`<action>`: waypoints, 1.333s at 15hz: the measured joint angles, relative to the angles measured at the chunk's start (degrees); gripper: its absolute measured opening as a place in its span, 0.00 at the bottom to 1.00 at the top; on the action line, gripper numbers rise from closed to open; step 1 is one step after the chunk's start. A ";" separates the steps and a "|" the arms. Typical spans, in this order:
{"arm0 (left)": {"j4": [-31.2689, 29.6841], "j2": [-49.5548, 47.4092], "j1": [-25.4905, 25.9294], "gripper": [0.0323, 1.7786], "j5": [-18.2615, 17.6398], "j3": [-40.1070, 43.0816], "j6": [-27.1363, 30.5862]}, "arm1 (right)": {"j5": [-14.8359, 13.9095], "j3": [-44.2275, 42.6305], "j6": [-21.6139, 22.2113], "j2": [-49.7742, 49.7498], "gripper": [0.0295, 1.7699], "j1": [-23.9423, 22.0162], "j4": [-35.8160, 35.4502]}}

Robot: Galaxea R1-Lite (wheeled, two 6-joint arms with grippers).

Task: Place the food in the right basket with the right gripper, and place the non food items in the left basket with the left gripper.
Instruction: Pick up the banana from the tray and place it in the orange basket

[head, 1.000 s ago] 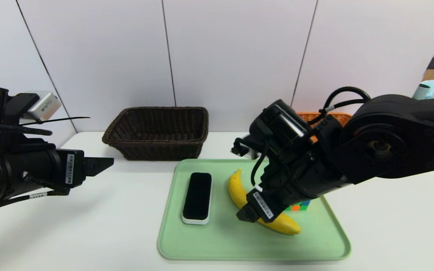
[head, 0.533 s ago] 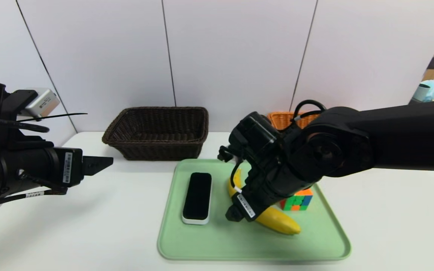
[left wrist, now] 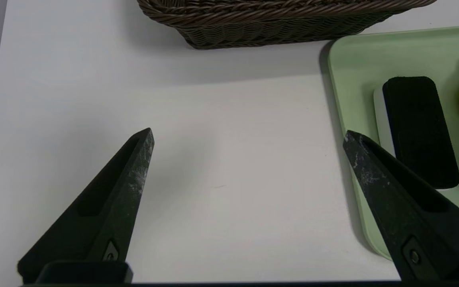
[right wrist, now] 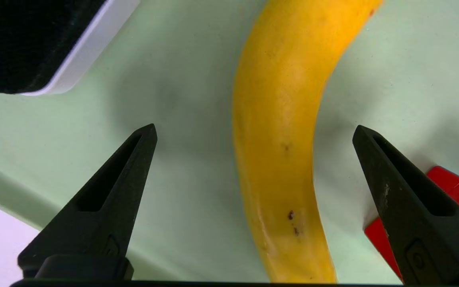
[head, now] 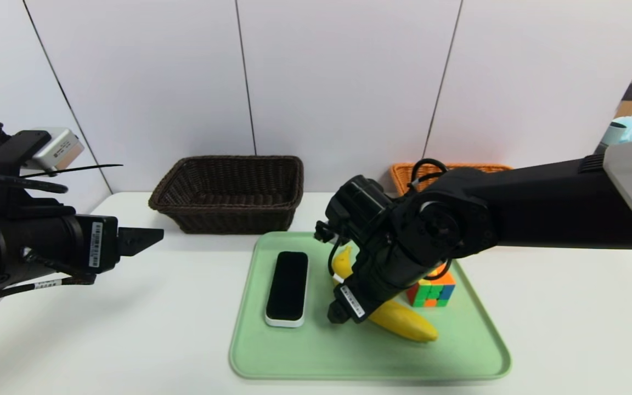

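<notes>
Overhead, partly hidden behind the right gripper [right wrist: 255, 125] in the head view, yet plainly between its wide-apart fingers in the right wrist view: banana [right wrist: 283, 139], speckled and unclamped.

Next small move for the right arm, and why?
I'd probably ease the right gripper slightly lower, then close it on the banana: its jaws stand open on either side of the fruit, touching neither side, with the fruit lying on the green tray.
</notes>
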 joint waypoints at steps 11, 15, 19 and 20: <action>-0.06 -0.06 -0.30 0.95 -0.09 -0.09 -0.63 | 0.06 -1.71 -0.04 1.30 0.96 -0.24 0.39; -0.11 -0.02 -0.33 0.95 -0.06 -0.30 -0.61 | 0.30 -3.64 0.02 1.38 0.96 -0.61 3.85; -0.06 0.11 -0.68 0.95 -0.11 -0.96 -0.59 | 0.85 -4.39 -0.15 1.17 0.75 -0.66 5.05; -0.09 0.11 -0.72 0.95 -0.09 -1.07 -0.61 | 0.85 -4.49 -0.11 1.19 0.66 -0.66 5.05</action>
